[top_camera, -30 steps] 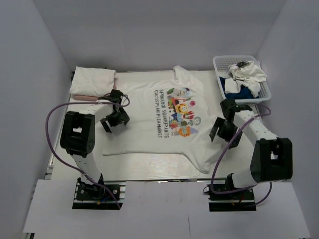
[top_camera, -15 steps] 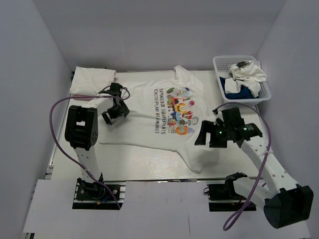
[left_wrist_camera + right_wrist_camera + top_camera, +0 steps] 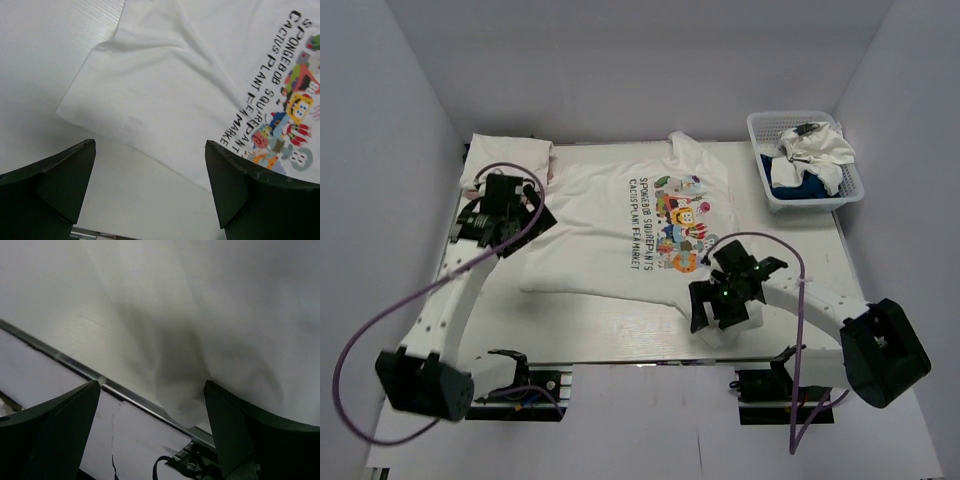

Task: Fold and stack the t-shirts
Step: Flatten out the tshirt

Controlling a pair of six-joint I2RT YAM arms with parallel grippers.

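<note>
A white t-shirt [image 3: 605,215] with a colourful cartoon print and dark lettering lies spread flat on the table, its collar toward the right. A folded white t-shirt [image 3: 510,152] rests at the back left corner, partly hidden by my left arm. My left gripper [image 3: 510,222] hangs open above the table, over the spread shirt's hem. In the left wrist view the t-shirt's [image 3: 165,85] edge lies ahead of the open gripper [image 3: 150,192]. My right gripper [image 3: 720,305] is open over the near sleeve [image 3: 220,340], which reaches the table's front edge; nothing sits between its fingers [image 3: 150,435].
A white plastic basket [image 3: 763,172] at the back right holds crumpled white and dark blue cloth. White walls enclose the table on three sides. The table's metal front rail [image 3: 75,367] runs just under the right gripper. Purple cables loop beside both arms.
The left arm has swung left and back, off the shirt's left side. The right arm has moved from the table's right side in over the near sleeve. Both grippers stayed open.
</note>
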